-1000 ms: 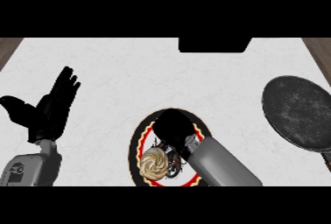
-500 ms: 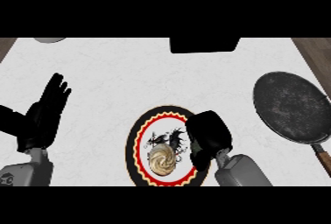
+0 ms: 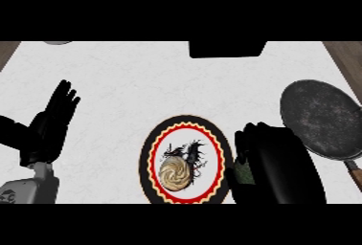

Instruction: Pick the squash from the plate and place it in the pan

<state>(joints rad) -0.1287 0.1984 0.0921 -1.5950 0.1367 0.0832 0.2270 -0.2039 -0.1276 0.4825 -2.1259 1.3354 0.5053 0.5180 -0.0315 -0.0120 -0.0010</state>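
**Right hand at the plate's rim, pan bare**

The white surface (image 3: 141,81) fills most of the head view, with brown strips showing past its far left and far right corners. A dark block (image 3: 226,49) sits at the far edge near the middle, and a pale round object (image 3: 58,42) is cut off at the far left edge.

The pan (image 3: 324,125), dark and round, lies at the right side, its handle (image 3: 352,171) running toward the near right corner. Nothing lies in it.

The plate (image 3: 185,125), black-rimmed with a red and cream zigzag band, sits near the middle of the near edge. A beige swirled round shape (image 3: 176,173) rests in its near half, with a dark figure above it; whether this is the squash or a printed pattern cannot be told.

The right hand (image 3: 272,158) is just beside the plate's right rim, between plate and pan, fingers curled downward. A small green patch (image 3: 244,175) shows at its left side, perhaps the squash; what the fingers close on cannot be told.

The left hand (image 3: 50,127) rests at the left, well apart from the plate, fingers straight and spread, pointing up.

Open surface lies beyond the plate toward the far edge, and between the left hand and the plate.
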